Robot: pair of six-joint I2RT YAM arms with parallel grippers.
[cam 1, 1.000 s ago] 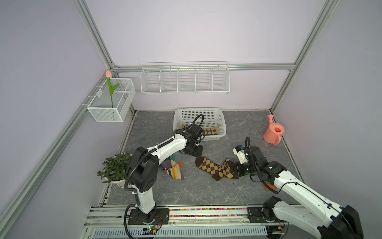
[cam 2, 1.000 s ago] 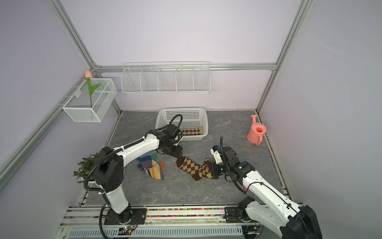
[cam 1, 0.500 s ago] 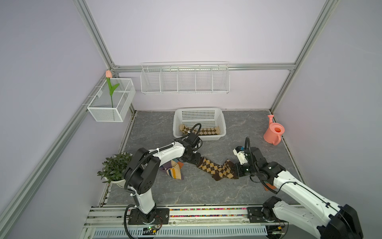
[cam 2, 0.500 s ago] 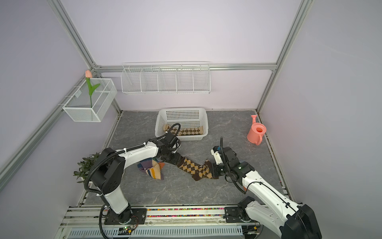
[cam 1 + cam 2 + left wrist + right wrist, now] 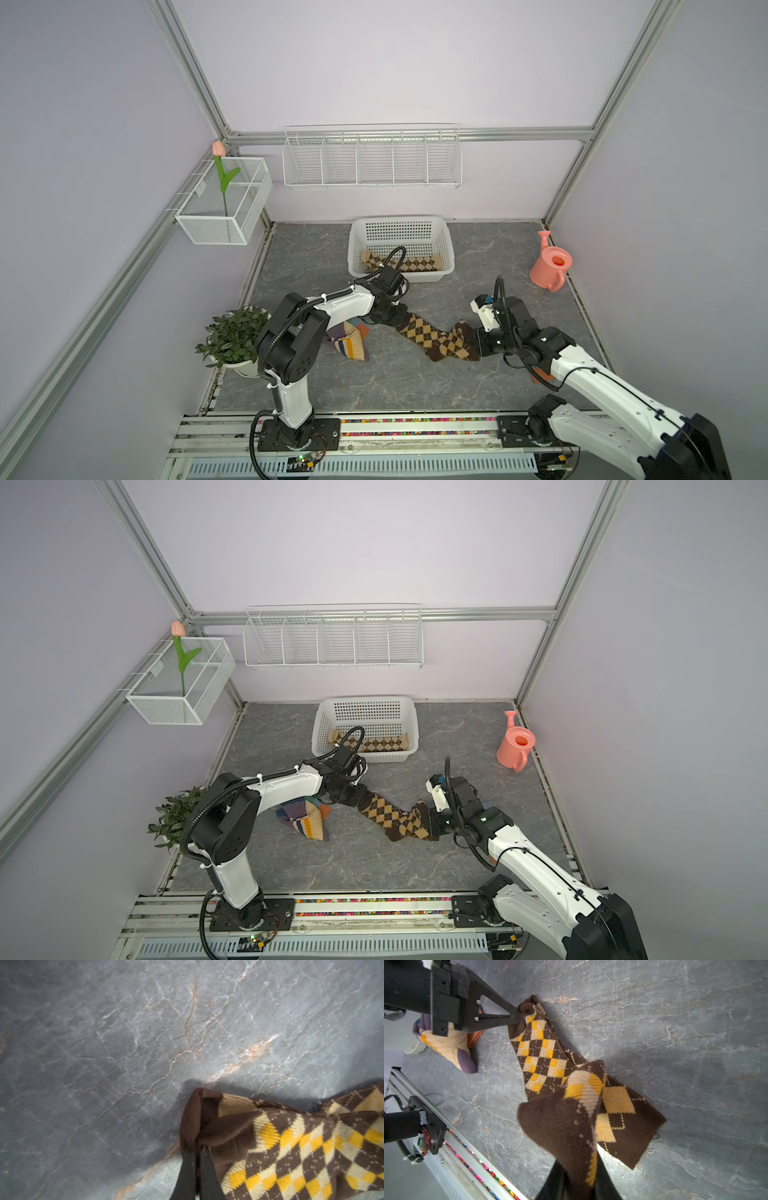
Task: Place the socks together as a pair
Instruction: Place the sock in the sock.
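**Task items.** The dark brown and yellow argyle socks (image 5: pixel 432 336) (image 5: pixel 395 818) lie on the grey marble-patterned desk (image 5: pixel 374 386), near its middle, drawn out in a band between the two arms. In the right wrist view the knit (image 5: pixel 544 1053) lies in overlapping layers. The number of socks in it cannot be confirmed.

**Left gripper.** The left gripper (image 5: pixel 400 320) (image 5: pixel 355 802) is down at desk level. Its fingers are pressed together on the plain brown end of the band, as the left wrist view (image 5: pixel 197 1147) and the right wrist view (image 5: pixel 518 1016) both show.

**Right gripper.** The right gripper (image 5: pixel 478 345) (image 5: pixel 432 825) is at the opposite end. A raised brown fold fills the gap between its fingers and touches both, so it is pinching the fold (image 5: pixel 577 1163).

**Other socks.**
- A cream sock with purple, navy and yellow stripes (image 5: pixel 351 347) (image 5: pixel 307 823) (image 5: pixel 452 1047) lies bunched near the left arm, apart from the argyle band.
- A tan-brown argyle sock (image 5: pixel 411 262) (image 5: pixel 382 742) lies inside the white perforated plastic basket (image 5: pixel 357 266) at the back of the desk.

**Surroundings.**
- A pink watering can (image 5: pixel 550 268) stands at the robot's right, well away from the socks.
- A green potted plant (image 5: pixel 232 336) stands at the robot's left edge of the desk.
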